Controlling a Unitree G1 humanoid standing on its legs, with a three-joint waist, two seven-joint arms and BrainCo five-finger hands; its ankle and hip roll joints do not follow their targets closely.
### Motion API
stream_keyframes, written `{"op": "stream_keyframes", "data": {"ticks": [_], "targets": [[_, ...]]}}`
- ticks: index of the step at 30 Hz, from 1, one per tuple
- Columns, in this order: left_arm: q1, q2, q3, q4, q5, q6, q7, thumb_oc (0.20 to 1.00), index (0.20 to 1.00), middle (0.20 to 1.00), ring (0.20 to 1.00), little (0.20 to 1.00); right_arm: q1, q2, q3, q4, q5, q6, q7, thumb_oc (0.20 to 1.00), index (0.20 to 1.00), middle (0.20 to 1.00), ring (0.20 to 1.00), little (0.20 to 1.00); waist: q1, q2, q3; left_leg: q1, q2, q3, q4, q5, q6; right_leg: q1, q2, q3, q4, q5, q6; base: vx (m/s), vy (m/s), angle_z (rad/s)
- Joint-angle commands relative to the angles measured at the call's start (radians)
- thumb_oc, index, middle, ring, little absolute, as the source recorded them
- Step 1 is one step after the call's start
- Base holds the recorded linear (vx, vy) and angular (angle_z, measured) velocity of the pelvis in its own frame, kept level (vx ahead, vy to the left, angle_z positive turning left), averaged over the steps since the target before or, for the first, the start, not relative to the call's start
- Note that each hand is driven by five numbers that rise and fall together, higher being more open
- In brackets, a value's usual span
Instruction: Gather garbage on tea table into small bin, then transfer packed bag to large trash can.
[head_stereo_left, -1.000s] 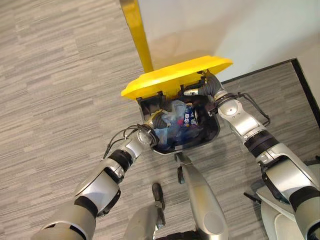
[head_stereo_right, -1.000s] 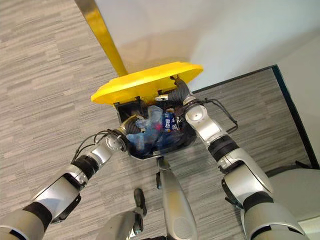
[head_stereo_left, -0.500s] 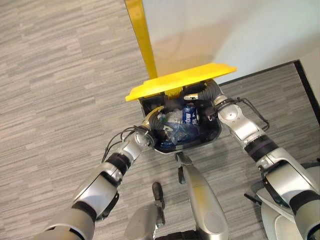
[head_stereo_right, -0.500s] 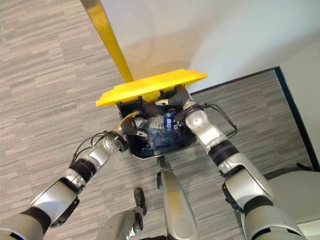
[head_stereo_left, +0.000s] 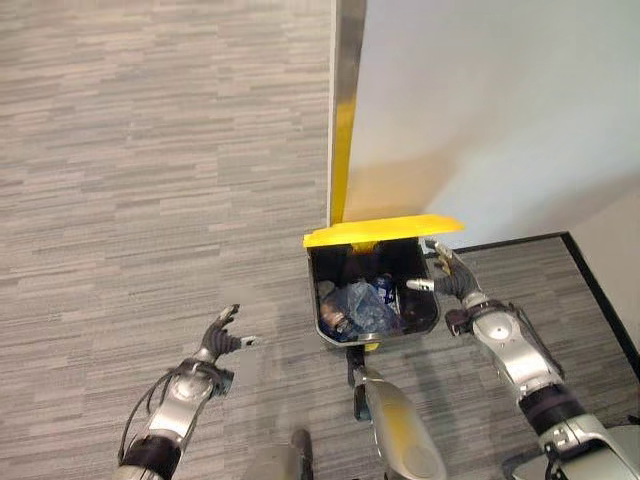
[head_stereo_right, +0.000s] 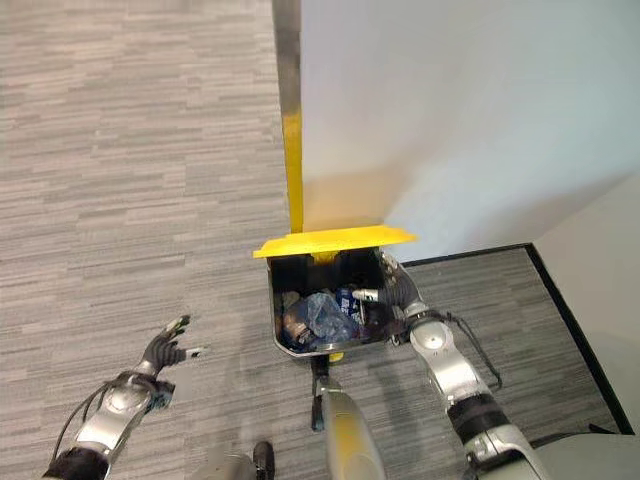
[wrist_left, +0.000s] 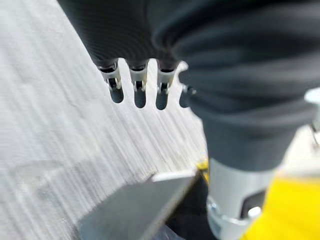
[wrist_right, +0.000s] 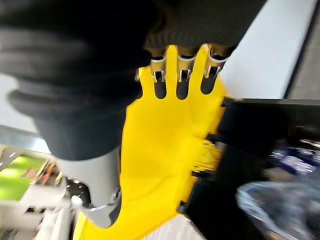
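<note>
A grey striped carpet (head_stereo_left: 120, 150) is seen across the floor, with a pale wall (head_stereo_left: 480, 100) rising behind the can (head_stereo_left: 325, 300). The can, black with a yellow lid (head_stereo_left: 380, 231) raised at its back edge, is set against the foot of the wall, beside a metal strip (head_stereo_left: 347, 90) that runs up from behind the lid. Inside the can, the bag (head_stereo_right: 322, 315) of clear bluish plastic is seen lying among bottles and wrappers, touched by neither hand.

The right hand (head_stereo_left: 445, 280) is held just beside the can's right rim, below the lid's corner, its fingers straight and spread, nothing held. In its wrist view the fingers (wrist_right: 180, 82) are seen laid out against the yellow of the lid, with the black can wall and the bag (wrist_right: 280, 202) past them; contact with the lid cannot be told.

The left hand (head_stereo_left: 222, 337) is held well to the left of the can, over bare carpet, fingers relaxed and parted, empty. In its wrist view the fingers (wrist_left: 139, 90) are seen extended over the carpet, with a sliver of yellow at the frame's corner.
</note>
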Motion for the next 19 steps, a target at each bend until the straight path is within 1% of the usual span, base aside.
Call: {"op": "stream_keyframes", "data": {"ticks": [1, 2, 3, 4, 5, 6, 7, 8, 9, 10, 11, 12, 13, 14, 15, 17, 19], "targets": [[0.02, 0.031, 0.064, -0.075, -0.049, -0.028, -0.017, 1.0, 1.0, 1.0, 1.0, 1.0, -0.011, -0.008, -0.032, -0.017, -0.055, -0.036, 0.036, 1.0, 1.0, 1.0, 1.0, 1.0, 0.003, 0.018, -0.012, -0.005, -0.043, -0.006, 0.036, -0.092, 0.024, -0.072, -0.078, -0.051, -0.095, 0.18, 0.137, -0.2, 0.117, -0.13], [0.056, 0.023, 0.094, -0.092, -0.076, -0.03, -0.02, 1.0, 1.0, 1.0, 1.0, 1.0, 0.033, -0.013, -0.051, -0.005, -0.068, -0.032, 0.041, 1.0, 1.0, 1.0, 1.0, 1.0, 0.01, 0.034, -0.004, -0.02, -0.03, -0.004, 0.02, -0.052, 0.031, -0.072, -0.07, -0.06, -0.017, 0.148, 0.137, -0.23, 0.085, -0.13], [0.061, 0.029, 0.097, -0.098, -0.084, -0.029, -0.023, 1.0, 1.0, 1.0, 1.0, 1.0, 0.06, -0.016, -0.062, -0.001, -0.071, -0.036, 0.041, 1.0, 1.0, 1.0, 1.0, 1.0, 0.013, 0.041, -0.003, -0.04, -0.029, -0.004, 0.013, -0.031, 0.037, -0.067, -0.07, -0.048, 0.051, 0.115, 0.126, -0.23, 0.062, -0.18], [0.062, 0.03, 0.097, -0.098, -0.084, -0.028, -0.023, 1.0, 1.0, 1.0, 1.0, 1.0, 0.06, -0.015, -0.062, -0.001, -0.071, -0.036, 0.041, 1.0, 1.0, 1.0, 1.0, 1.0, 0.012, 0.036, -0.006, -0.044, -0.034, -0.005, 0.01, -0.026, 0.038, -0.073, -0.075, -0.046, 0.053, 0.116, 0.126, -0.2, 0.045, -0.17], [0.076, 0.031, 0.105, -0.105, -0.084, -0.025, -0.028, 1.0, 1.0, 1.0, 1.0, 1.0, 0.084, -0.012, -0.077, 0.008, -0.076, -0.036, 0.041, 1.0, 1.0, 1.0, 1.0, 1.0, 0.019, 0.049, -0.009, -0.065, -0.026, -0.005, -0.004, -0.004, 0.04, -0.073, -0.063, -0.027, 0.141, 0.071, 0.109, -0.2, 0.033, -0.17], [0.092, 0.034, 0.117, -0.117, -0.087, -0.025, -0.033, 1.0, 1.0, 1.0, 1.0, 1.0, 0.121, -0.014, -0.098, 0.026, -0.074, -0.041, 0.041, 1.0, 1.0, 1.0, 1.0, 1.0, 0.03, 0.07, -0.021, -0.083, -0.009, -0.011, -0.036, 0.024, 0.038, -0.055, -0.047, 0.006, 0.244, -0.007, 0.079, -0.24, 0.031, -0.02], [0.091, 0.04, 0.12, -0.117, -0.085, -0.024, -0.035, 1.0, 1.0, 1.0, 1.0, 1.0, 0.136, -0.012, -0.106, 0.032, -0.076, -0.04, 0.041, 1.0, 1.0, 1.0, 1.0, 1.0, 0.038, 0.082, -0.03, -0.097, 0.004, -0.015, -0.054, 0.047, 0.039, -0.038, -0.039, 0.02, 0.317, -0.057, 0.067, -0.15, 0.002, 0.12], [0.091, 0.04, 0.12, -0.117, -0.085, -0.024, -0.035, 1.0, 1.0, 1.0, 1.0, 1.0, 0.136, -0.012, -0.106, 0.032, -0.076, -0.04, 0.041, 1.0, 1.0, 1.0, 1.0, 1.0, 0.038, 0.08, -0.032, -0.1, 0.003, -0.015, -0.055, 0.049, 0.039, -0.041, -0.04, 0.021, 0.317, -0.056, 0.067, -0.09, -0.061, 0.26], [0.101, 0.045, 0.14, -0.104, -0.085, -0.018, -0.028, 1.0, 1.0, 1.0, 1.0, 1.0, 0.164, -0.007, -0.116, 0.059, -0.076, -0.042, 0.04, 1.0, 1.0, 1.0, 1.0, 1.0, 0.055, 0.087, -0.046, -0.119, 0.021, -0.007, -0.063, 0.064, 0.03, 0.002, -0.034, 0.038, 0.366, -0.105, 0.055, -0.03, -0.096, 0.15], [0.107, 0.042, 0.141, -0.107, -0.092, -0.02, -0.028, 1.0, 1.0, 1.0, 1.0, 1.0, 0.168, -0.007, -0.121, 0.06, -0.073, -0.041, 0.042, 1.0, 1.0, 1.0, 1.0, 1.0, 0.06, 0.082, -0.048, -0.124, 0.024, -0.007, -0.062, 0.066, 0.024, 0.027, -0.035, 0.042, 0.339, -0.109, 0.051, -0.01, -0.187, -0.06], [0.108, 0.038, 0.136, -0.106, -0.098, -0.019, -0.026, 1.0, 1.0, 1.0, 1.0, 1.0, 0.18, -0.002, -0.124, 0.064, -0.069, -0.039, 0.042, 1.0, 1.0, 1.0, 1.0, 1.0, 0.065, 0.065, -0.057, -0.134, 0.021, -0.017, -0.068, 0.072, 0.015, 0.084, -0.01, 0.051, 0.253, -0.137, 0.049, 0.03, -0.167, -0.18], [0.111, 0.039, 0.141, -0.103, -0.104, -0.019, -0.026, 1.0, 1.0, 1.0, 1.0, 1.0, 0.186, -0.005, -0.129, 0.067, -0.071, -0.034, 0.044, 1.0, 1.0, 1.0, 1.0, 1.0, 0.065, 0.062, -0.069, -0.141, 0.028, -0.015, -0.078, 0.082, 0.009, 0.09, 0.003, 0.057, 0.217, -0.145, 0.049, 0.02, -0.129, -0.24], [0.111, 0.039, 0.141, -0.103, -0.105, -0.019, -0.027, 1.0, 1.0, 1.0, 1.0, 1.0, 0.187, -0.005, -0.129, 0.067, -0.071, -0.034, 0.044, 1.0, 1.0, 1.0, 1.0, 1.0, 0.066, 0.062, -0.07, -0.141, 0.029, -0.015, -0.079, 0.083, 0.009, 0.09, 0.004, 0.057, 0.215, -0.144, 0.049, 0.02, -0.143, -0.18], [0.122, 0.033, 0.147, -0.092, -0.109, -0.019, -0.023, 1.0, 1.0, 1.0, 1.0, 1.0, 0.19, -0.012, -0.126, 0.08, -0.068, -0.034, 0.041, 1.0, 1.0, 1.0, 1.0, 1.0, 0.074, 0.052, -0.08, -0.157, 0.041, 0.006, -0.073, 0.086, 0.003, 0.119, 0.016, 0.055, 0.136, -0.135, 0.047, 0.05, -0.202, -0.35], [0.137, 0.024, 0.148, -0.093, -0.115, -0.017, -0.034, 1.0, 1.0, 1.0, 1.0, 1.0, 0.199, -0.02, -0.13, 0.082, -0.072, -0.031, 0.042, 1.0, 1.0, 1.0, 1.0, 1.0, 0.072, 0.049, -0.093, -0.154, 0.05, 0.01, -0.088, 0.095, -0.008, 0.147, 0.028, 0.061, 0.07, -0.13, 0.044, 0.08, -0.288, -0.45], [0.147, 0.008, 0.149, -0.077, -0.117, -0.012, -0.044, 1.0, 1.0, 1.0, 1.0, 1.0, 0.227, -0.043, -0.149, 0.088, -0.077, -0.028, 0.045, 1.0, 1.0, 1.0, 1.0, 1.0, 0.061, 0.049, -0.13, -0.128, 0.072, 0.017, -0.151, 0.129, -0.029, 0.212, 0.039, 0.046, -0.048, -0.113, 0.038, 0.11, -0.256, -0.4], [0.155, -0.006, 0.152, -0.076, -0.126, -0.013, -0.049, 1.0, 1.0, 1.0, 1.0, 1.0, 0.24, -0.052, -0.159, 0.103, -0.085, -0.028, 0.041, 1.0, 1.0, 1.0, 1.0, 1.0, 0.058, 0.048, -0.146, -0.113, 0.077, 0.016, -0.172, 0.143, -0.037, 0.246, 0.042, 0.04, -0.096, -0.106, 0.035, 0.06, -0.116, 0.0]]}}
